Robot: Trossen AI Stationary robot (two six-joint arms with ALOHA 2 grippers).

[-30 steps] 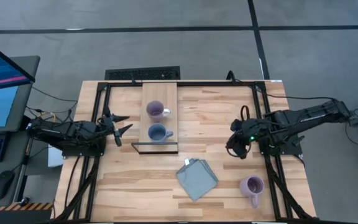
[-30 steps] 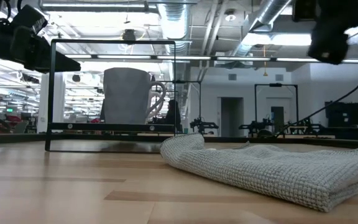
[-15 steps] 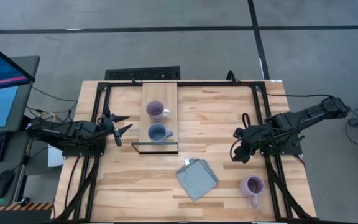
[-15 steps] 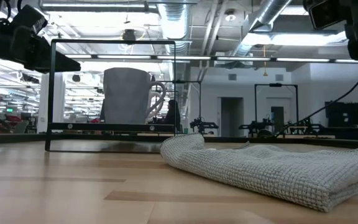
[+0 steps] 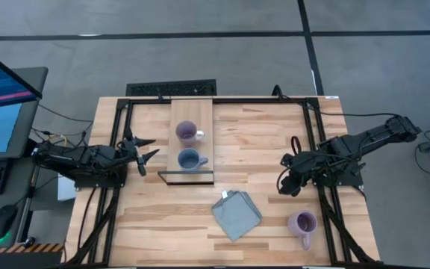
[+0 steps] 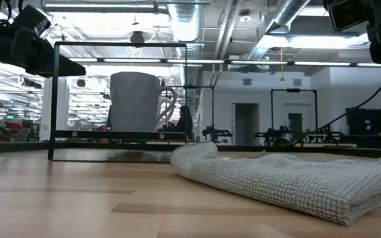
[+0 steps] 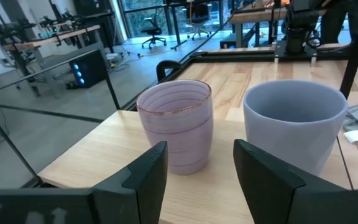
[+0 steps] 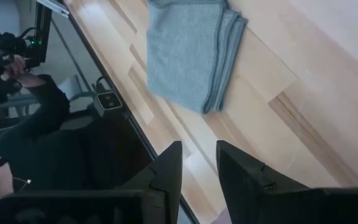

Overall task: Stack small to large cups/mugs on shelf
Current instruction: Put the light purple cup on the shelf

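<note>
Mugs first: I see two on the shelf (image 5: 192,138), the lilac mug (image 5: 187,132) toward the far end and the blue mug (image 5: 189,159) just beside it toward the dark front edge, both upright, handles pointing to the right side of the surface (image 5: 260,149). From my left wrist camera they stand close together but apart, the lilac mug (image 7: 175,124) and the blue mug (image 7: 294,121) right ahead of my left fingers (image 7: 145,177), which are spread and empty. The left gripper (image 5: 142,152) hovers at the left side of the shelf, near the blue mug, touching nothing.

My second lilac mug (image 5: 302,223) sits alone near the front right corner of the surface, well apart from the shelf, handle toward the front edge. The right gripper (image 5: 285,184) hangs above the surface between that mug and the far edge, not touching it. Its fingers (image 8: 166,171) are narrowly parted and hold nothing; beyond them lies the folded grey cloth (image 8: 188,53). On the overhead view the cloth (image 5: 237,215) rests between the shelf and the lone mug.
</note>
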